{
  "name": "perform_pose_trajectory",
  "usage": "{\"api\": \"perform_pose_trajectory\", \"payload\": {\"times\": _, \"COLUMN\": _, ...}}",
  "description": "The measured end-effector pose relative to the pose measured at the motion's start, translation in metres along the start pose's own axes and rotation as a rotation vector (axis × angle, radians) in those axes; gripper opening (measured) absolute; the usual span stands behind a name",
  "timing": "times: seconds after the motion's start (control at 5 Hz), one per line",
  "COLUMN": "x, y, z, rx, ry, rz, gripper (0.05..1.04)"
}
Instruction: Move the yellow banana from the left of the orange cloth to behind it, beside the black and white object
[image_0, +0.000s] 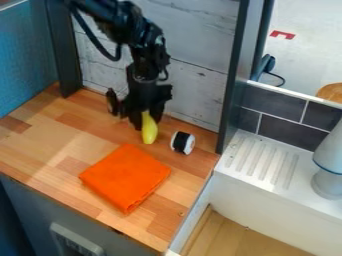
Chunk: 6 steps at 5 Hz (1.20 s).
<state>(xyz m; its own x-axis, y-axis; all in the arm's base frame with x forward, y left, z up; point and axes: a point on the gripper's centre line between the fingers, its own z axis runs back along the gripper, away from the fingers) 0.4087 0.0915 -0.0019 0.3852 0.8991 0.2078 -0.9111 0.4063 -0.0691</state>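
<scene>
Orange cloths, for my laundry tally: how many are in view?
1: the orange cloth lies folded on the wooden counter, nearer the camera than the yellow object and the black-and-white object. Another could be hidden beneath it.

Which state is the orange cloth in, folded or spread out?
Folded: the orange cloth lies on the wooden counter as a compact, straight-sided block, with visible thickness at its lower edge.
</scene>
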Motion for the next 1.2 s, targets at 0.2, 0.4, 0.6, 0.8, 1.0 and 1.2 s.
{"api": "perform_pose_trajectory", "payload": {"times": 0.2, "x": 0.003, "y": -0.001, "z": -0.002, "rx": 0.001, "ry": -0.016, "rz": 0.022, "gripper": 0.636}}
{"api": "perform_pose_trajectory", "payload": {"times": 0.4, "x": -0.003, "y": 0.001, "z": -0.005, "rx": -0.008, "ry": 0.002, "rz": 0.034, "gripper": 0.933}}
{"api": "perform_pose_trajectory", "payload": {"times": 0.6, "x": 0.0, "y": 0.0, "z": 0.036, "rx": -0.105, "ry": -0.029, "rz": 0.063, "gripper": 1.011}}
{"api": "perform_pose_trajectory", "payload": {"times": 0.8, "x": 0.001, "y": 0.007, "z": 0.093, "rx": -0.227, "ry": -0.085, "rz": 0.054, "gripper": 1.007}}
{"api": "perform_pose_trajectory", "payload": {"times": 1.0, "x": -0.002, "y": 0.044, "z": 0.15, "rx": -0.285, "ry": -0.055, "rz": -0.094, "gripper": 1.003}}
{"api": "perform_pose_trajectory", "payload": {"times": 1.2, "x": 0.002, "y": 0.082, "z": 0.181, "rx": -0.102, "ry": 0.012, "rz": -0.279, "gripper": 1.001}}
